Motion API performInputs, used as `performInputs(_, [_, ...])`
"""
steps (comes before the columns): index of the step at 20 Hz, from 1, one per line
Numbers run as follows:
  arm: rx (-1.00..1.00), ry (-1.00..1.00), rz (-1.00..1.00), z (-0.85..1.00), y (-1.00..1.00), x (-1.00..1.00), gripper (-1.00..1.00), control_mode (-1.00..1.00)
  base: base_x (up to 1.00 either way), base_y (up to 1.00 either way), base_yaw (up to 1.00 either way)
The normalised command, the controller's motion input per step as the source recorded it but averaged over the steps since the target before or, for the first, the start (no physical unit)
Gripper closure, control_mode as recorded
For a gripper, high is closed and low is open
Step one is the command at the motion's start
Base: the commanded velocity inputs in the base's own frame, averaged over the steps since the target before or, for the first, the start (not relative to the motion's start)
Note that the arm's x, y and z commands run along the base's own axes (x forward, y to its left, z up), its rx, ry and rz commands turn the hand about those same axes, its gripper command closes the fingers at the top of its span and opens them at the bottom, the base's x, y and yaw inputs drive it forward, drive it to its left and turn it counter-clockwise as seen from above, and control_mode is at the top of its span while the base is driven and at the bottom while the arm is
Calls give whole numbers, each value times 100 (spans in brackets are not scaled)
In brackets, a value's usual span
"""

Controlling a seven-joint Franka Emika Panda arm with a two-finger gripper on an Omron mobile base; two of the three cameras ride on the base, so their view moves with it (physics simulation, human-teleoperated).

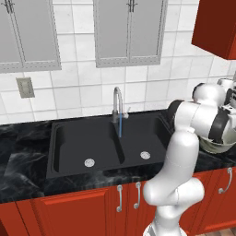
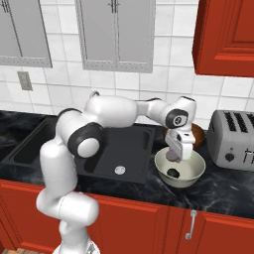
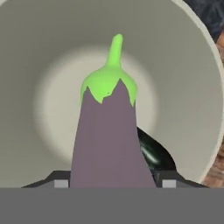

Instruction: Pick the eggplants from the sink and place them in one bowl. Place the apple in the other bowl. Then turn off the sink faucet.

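A pale purple eggplant (image 3: pixel 107 140) with a bright green cap and stem is clamped between the fingers of the end effector (image 2: pixel 174 155), stem pointing sideways over the pale grey-cream bowl (image 2: pixel 194 174). The bowl's greenish-grey inside is wide and smooth, and the near-black eggplant (image 2: pixel 174 172) lies on its floor, partly hidden behind the held one in the hand view. The bowl is seen on the dark marbled desk (image 2: pixel 225 191) just right of the black sink (image 1: pixel 99 145), with the reddish-brown bowl (image 2: pixel 198 133) close behind it and a toaster (image 2: pixel 233 139) to its right. Open space remains inside the rim around the held eggplant. A blue stream is seen under the faucet (image 1: pixel 118 105).
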Motion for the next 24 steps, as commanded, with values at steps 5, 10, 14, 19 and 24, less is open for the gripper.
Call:
performInputs(5, [1,0,0,-17,0,3,-100,-100,0,0,0])
performInputs(10, [0,0,0,-9,0,1,-100,-100,0,0,0])
performInputs(14, [0,0,0,-11,0,0,-100,-100,0,0,0])
performInputs(19, [0,0,-1,0,0,-3,-100,-100,0,0,0])
performInputs(24, [0,0,-2,57,0,-28,-100,-100,0,0,0])
